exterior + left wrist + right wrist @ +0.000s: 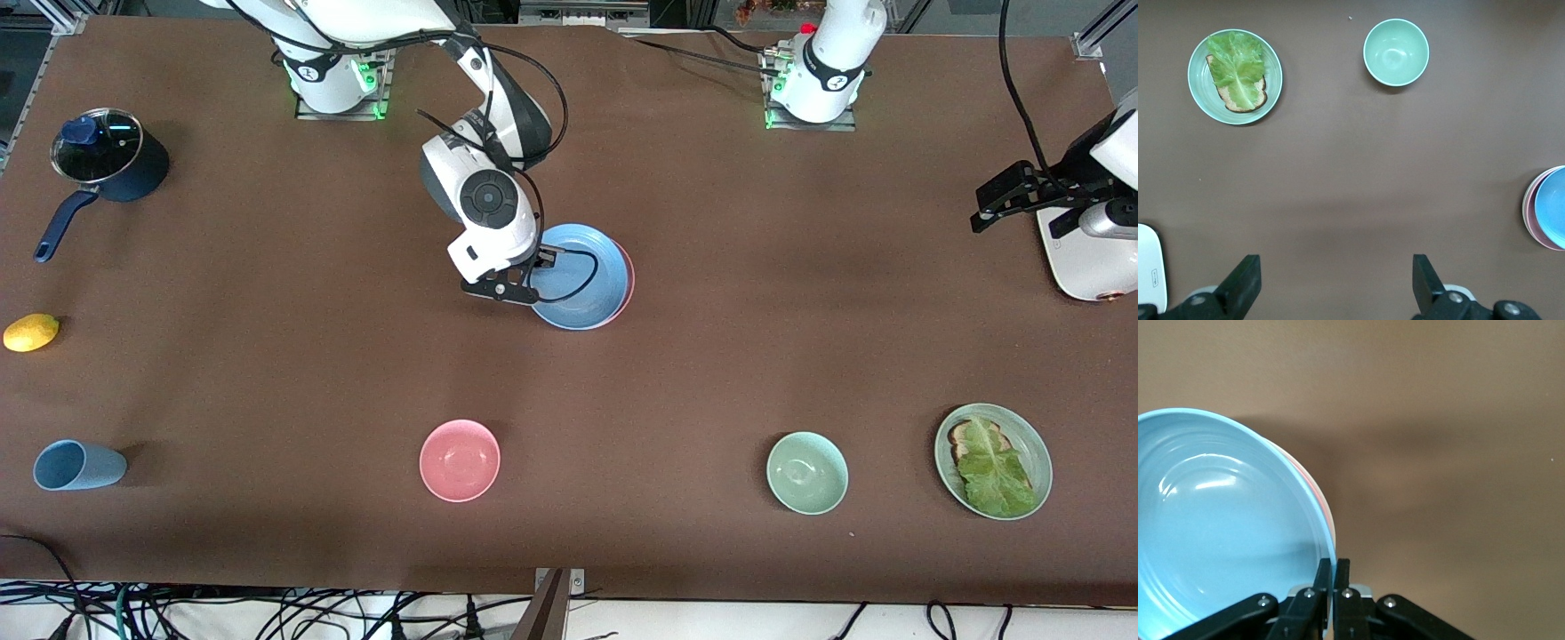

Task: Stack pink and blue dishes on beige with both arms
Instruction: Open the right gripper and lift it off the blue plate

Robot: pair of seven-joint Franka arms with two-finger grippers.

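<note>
The blue plate (582, 277) sits over the pink plate (629, 286) in the middle of the table, and a thin pink edge shows beneath it. My right gripper (536, 274) is shut on the blue plate's rim; the right wrist view shows the fingers (1341, 577) pinching the blue plate (1218, 520) with the pink plate's edge (1317, 490) under it. The beige plate's pale rim shows under the pink plate. My left gripper (1003, 201) waits open above bare table at the left arm's end, with nothing between its fingers (1245, 283). The stack's edge (1550, 208) also shows in the left wrist view.
Nearer the front camera stand a pink bowl (460, 460), a pale green bowl (807, 472) and a green plate with bread and lettuce (993, 460). At the right arm's end are a lidded dark pot (107, 156), a lemon (31, 332) and a light-blue cup (78, 466) on its side.
</note>
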